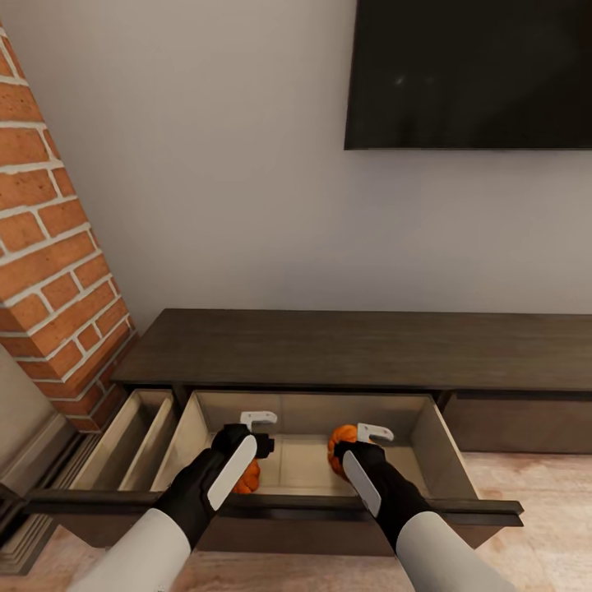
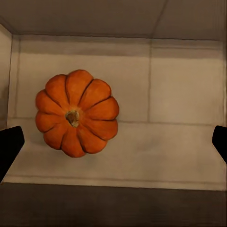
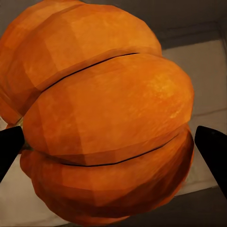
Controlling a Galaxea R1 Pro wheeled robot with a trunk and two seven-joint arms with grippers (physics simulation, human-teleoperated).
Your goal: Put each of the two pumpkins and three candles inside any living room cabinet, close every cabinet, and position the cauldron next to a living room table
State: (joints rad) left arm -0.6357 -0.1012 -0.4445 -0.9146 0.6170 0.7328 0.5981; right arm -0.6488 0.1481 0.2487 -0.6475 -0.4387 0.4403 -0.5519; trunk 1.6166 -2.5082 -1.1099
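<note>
Pale wall and TV (image 1: 469, 74) backed the cabinet (image 1: 353, 349), its drawer (image 1: 308, 452) open. Left gripper (image 1: 243, 448) hung spread above one pumpkin (image 2: 75, 113) lying inside. Right gripper (image 1: 359, 454) seemingly held the second pumpkin (image 3: 109, 118) over the drawer; release looked due next.

- Pumpkins (image 2: 76, 113) (image 3: 104, 118): bright orange, dark-lined ribs; one with a brown stem.
- Cabinet (image 1: 362, 349): dark brown wood; drawer (image 1: 296, 460) lining light tan.
- Fireplace (image 1: 49, 247): red brick, pale mortar.
- TV (image 1: 469, 74): black.
- Wall (image 1: 205, 164): pale grey.
- Floor (image 1: 534, 485): light wood.
</note>
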